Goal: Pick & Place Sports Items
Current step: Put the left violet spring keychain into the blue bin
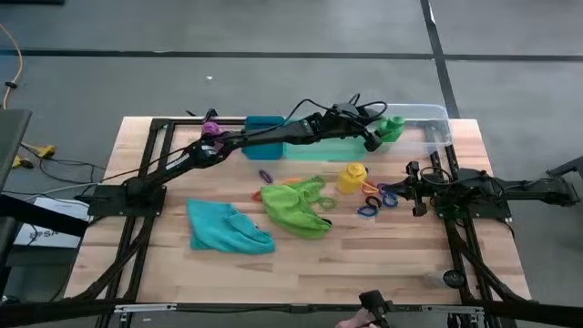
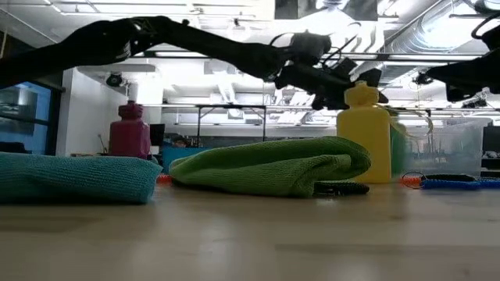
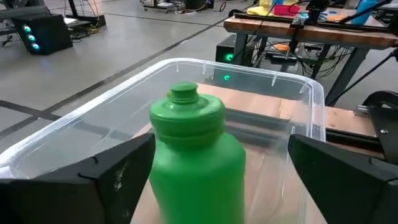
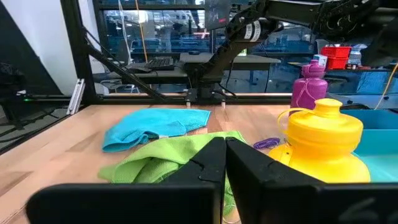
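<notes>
A green bottle [image 3: 194, 155] stands upright in the clear bin [image 3: 292, 93] at the table's far right [image 1: 393, 128]. My left gripper [image 3: 222, 144] is open, reaching level into the bin, with one finger on either side of the bottle's body [image 1: 374, 138]. My right gripper [image 4: 224, 163] is shut and empty at the table's right [image 1: 414, 187]. A yellow bottle [image 1: 352, 177], a lime-green cloth [image 1: 296, 206], a teal cloth [image 1: 226, 228] and coloured rings [image 1: 375, 199] rest on the table. A purple bottle [image 1: 210, 126] stands at the far left. My left gripper has its fingers level on either side of the green bottle's body. One finger [image 3: 336, 168] stands clear of it with a plain gap. The other finger [image 3: 112, 177] is close against the bottle's side [image 3: 157, 163]; I cannot tell whether it touches.
A blue bin [image 1: 264, 126] and a green bin [image 1: 328, 148] stand at the far edge under my left arm. More rings [image 1: 265, 175] lie left of the lime cloth. The table's near half has free room. A cable loops above the left wrist.
</notes>
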You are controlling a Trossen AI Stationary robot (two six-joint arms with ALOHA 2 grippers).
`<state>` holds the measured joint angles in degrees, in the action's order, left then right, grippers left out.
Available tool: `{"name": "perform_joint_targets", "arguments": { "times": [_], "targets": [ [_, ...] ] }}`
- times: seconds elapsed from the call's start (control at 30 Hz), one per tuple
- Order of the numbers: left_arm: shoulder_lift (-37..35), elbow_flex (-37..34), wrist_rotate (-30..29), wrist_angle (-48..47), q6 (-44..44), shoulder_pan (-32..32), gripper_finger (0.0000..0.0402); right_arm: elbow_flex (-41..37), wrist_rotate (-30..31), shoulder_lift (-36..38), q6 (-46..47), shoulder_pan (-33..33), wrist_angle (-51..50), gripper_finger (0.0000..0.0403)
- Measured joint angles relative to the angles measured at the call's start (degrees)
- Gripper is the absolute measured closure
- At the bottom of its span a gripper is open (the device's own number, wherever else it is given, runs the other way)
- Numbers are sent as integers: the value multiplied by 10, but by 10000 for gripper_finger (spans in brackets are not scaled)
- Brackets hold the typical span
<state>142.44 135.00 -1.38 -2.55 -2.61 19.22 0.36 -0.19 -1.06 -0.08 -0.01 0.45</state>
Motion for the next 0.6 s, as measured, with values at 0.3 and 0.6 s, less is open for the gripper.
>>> {"name": "perform_joint_targets", "arguments": {
  "times": [0.3, 0.6],
  "targets": [
    [-24, 0, -11, -2, 17, -6, 102, 0, 0, 0, 0, 0, 0, 402],
    [-64, 0, -14, -45, 18, -12, 101, 0, 0, 0, 0, 0, 0, 403]
  ]
}}
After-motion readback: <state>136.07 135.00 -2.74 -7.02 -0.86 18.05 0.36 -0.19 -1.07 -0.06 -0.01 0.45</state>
